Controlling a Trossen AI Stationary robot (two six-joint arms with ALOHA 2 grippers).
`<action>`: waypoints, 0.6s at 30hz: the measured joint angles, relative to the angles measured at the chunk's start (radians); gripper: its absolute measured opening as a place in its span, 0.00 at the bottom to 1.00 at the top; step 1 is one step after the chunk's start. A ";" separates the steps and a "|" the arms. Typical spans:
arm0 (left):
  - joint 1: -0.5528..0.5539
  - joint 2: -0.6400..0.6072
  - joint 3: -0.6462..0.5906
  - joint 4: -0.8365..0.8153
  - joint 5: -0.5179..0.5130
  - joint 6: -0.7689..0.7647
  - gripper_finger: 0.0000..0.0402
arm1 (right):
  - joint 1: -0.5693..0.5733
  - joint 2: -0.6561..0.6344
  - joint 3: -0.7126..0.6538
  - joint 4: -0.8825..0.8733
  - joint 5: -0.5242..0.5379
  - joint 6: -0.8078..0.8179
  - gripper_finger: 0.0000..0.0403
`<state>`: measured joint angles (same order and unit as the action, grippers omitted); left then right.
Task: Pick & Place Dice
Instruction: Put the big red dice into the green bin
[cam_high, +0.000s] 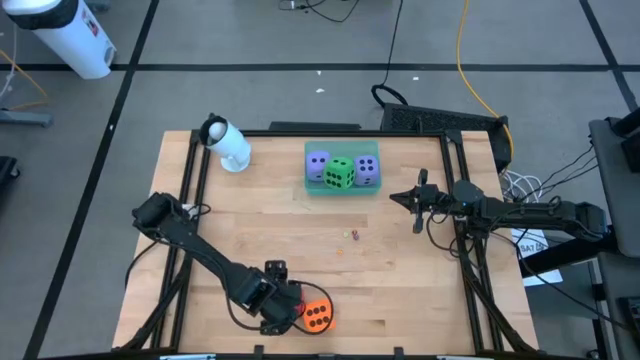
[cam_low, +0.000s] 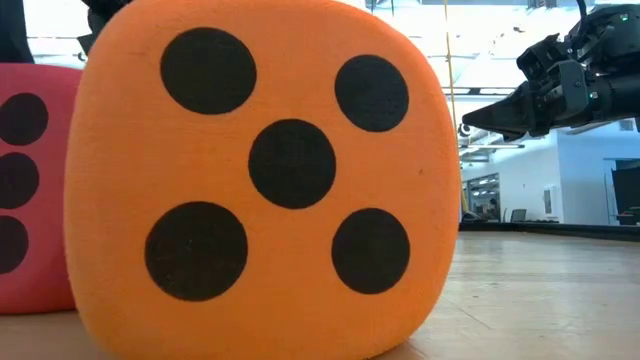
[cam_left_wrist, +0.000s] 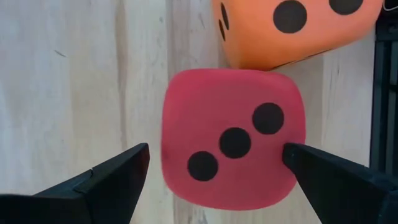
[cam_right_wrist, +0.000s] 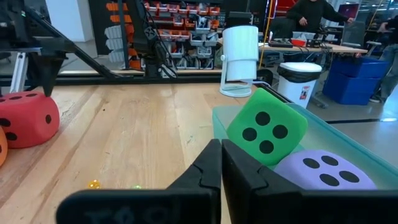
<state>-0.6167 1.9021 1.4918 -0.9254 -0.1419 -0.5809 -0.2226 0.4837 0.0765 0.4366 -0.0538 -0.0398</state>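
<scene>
Pale wooden plank counter, no legible writing. Teal translucent tray holds green and two purple dice. Left tool, spread wide, straddles soft red die touching orange die. Right tool closed, empty.

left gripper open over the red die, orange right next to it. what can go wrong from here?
1. The orange die touches the red die, so the left gripper closing or lifting may drag or roll it.
2. One finger is closer to the red die than the other; an off-center grip could twist it.
3. The tray already holds three dice, the green die perched tilted; adding another may topple it.
</scene>
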 joint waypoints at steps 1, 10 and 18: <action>0.002 0.001 0.000 -0.001 0.008 0.001 0.99 | 0.000 0.000 0.000 0.000 0.000 0.000 0.01; 0.013 -0.014 0.020 -0.015 0.002 0.002 0.99 | 0.000 0.000 0.000 0.000 0.000 0.001 0.01; 0.008 -0.014 0.036 -0.021 0.004 -0.030 0.99 | 0.000 0.000 0.000 0.000 0.000 0.001 0.01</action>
<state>-0.6089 1.8878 1.5280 -0.9463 -0.1377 -0.6114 -0.2226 0.4835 0.0765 0.4366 -0.0536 -0.0387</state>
